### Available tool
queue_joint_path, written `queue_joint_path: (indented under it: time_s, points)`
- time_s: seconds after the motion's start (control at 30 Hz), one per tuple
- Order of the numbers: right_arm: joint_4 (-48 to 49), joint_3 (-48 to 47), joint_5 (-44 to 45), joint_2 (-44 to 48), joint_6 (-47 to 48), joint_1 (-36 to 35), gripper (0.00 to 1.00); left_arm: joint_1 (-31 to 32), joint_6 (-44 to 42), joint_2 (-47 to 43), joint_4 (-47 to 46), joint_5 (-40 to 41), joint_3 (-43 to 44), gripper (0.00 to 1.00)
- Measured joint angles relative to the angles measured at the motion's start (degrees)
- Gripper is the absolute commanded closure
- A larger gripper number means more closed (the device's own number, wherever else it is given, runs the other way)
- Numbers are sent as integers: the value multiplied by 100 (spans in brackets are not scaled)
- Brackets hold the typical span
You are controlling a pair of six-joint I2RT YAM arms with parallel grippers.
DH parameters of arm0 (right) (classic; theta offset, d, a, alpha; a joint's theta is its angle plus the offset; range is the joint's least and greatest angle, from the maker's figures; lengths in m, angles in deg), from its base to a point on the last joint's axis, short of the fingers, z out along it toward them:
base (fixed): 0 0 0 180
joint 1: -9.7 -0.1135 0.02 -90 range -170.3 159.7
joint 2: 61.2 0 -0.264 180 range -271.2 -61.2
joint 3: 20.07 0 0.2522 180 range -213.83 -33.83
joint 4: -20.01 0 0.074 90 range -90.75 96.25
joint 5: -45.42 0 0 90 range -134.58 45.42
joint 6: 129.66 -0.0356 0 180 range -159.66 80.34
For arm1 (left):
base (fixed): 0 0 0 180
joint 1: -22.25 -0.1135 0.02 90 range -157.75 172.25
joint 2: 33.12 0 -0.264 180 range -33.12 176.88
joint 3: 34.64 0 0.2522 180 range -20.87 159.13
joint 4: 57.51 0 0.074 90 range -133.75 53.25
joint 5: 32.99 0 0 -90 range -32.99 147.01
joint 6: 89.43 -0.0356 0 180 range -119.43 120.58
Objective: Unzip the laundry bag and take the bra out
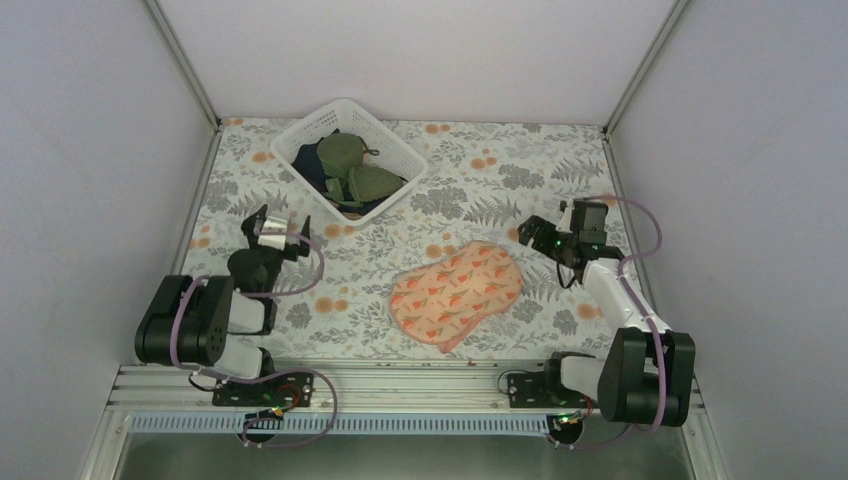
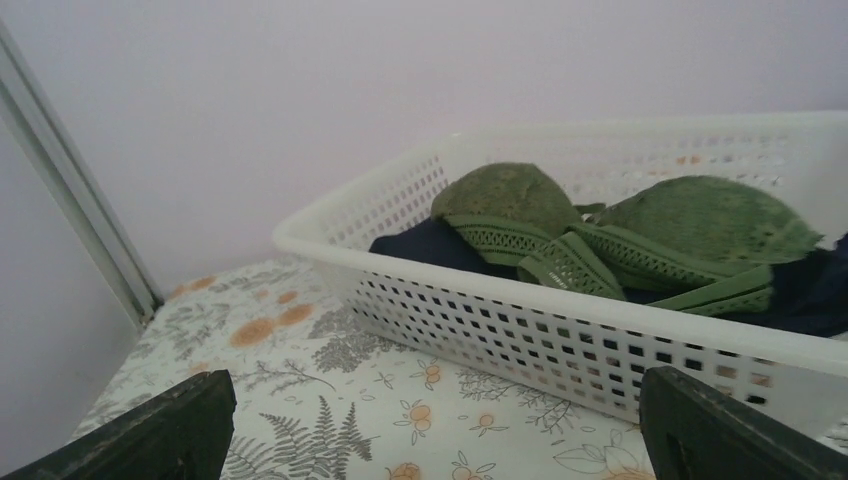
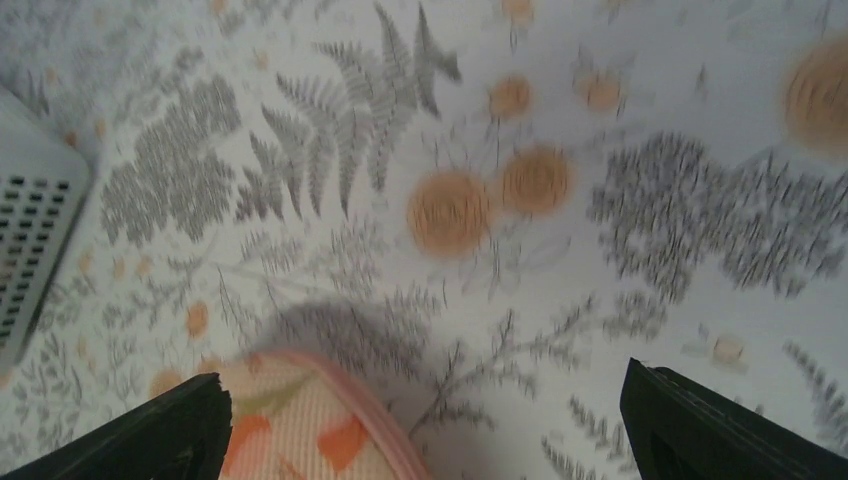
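The laundry bag [image 1: 457, 294], a peach-pink pouch with orange-red print, lies closed on the table's front middle. Its far end with the pink edge shows in the right wrist view [image 3: 300, 420]. The bra is hidden. My right gripper [image 1: 533, 235] is open, held above the table just right of the bag's far end; in its own view [image 3: 425, 430] the fingers [image 3: 700, 425] stand wide apart, nothing between them. My left gripper [image 1: 268, 222] is open and empty at the left, facing the basket; in its own view [image 2: 430, 440] the fingers [image 2: 160, 430] are wide apart.
A white lattice basket [image 1: 300, 137] stands at the back, holding olive-green bras [image 1: 352, 172] and dark cloth; its wall [image 2: 560, 335] fills the left wrist view, its corner [image 3: 30, 230] shows in the right wrist view. Grey walls and metal posts enclose the flower-printed table [image 1: 480, 170].
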Motion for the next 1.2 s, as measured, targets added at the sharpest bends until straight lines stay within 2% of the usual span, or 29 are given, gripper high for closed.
queue_joint_path:
  time_s: [0.13,0.33,0.4,0.5,0.53,0.6,0.63,0.7,0.77,0.8,0.97,1.2]
  points:
    - [-308,293,-354,59,-131,-116,0,0,13,-614,-278,22,-472,0]
    - [-459,487,-846,-122,-243,-494,0,0,55,-1873,109,256,-175,0]
    - [-444,595,-964,-221,-280,-544,0,0,63,-2218,686,330,238,0]
    - [-400,763,-1051,-319,-326,-623,3,-2,55,-2671,2465,260,1421,0]
    - [-387,809,-1075,-345,-339,-651,7,-7,52,-2730,3086,151,1897,0]
    - [-334,861,-1161,-387,-350,-721,30,-7,70,-2743,4334,-251,2933,0]
    - [-297,863,-1196,-400,-323,-750,47,-4,101,-2743,4789,-457,3309,0]
    - [-212,866,-1329,-415,-310,-791,70,-7,229,-2796,5541,-1040,3895,0]
    - [-162,861,-1482,-415,-240,-826,92,-4,435,-2933,5963,-1591,4059,0]
    - [-149,844,-1569,-415,-188,-859,96,-2,577,-3016,6148,-1906,4057,0]
    - [-273,398,-1963,-348,212,-1143,96,105,1263,-3176,6708,-3058,3875,0]
    - [-970,-1547,-2319,-177,1692,-2184,96,402,1510,-3473,7020,-3930,3515,0]
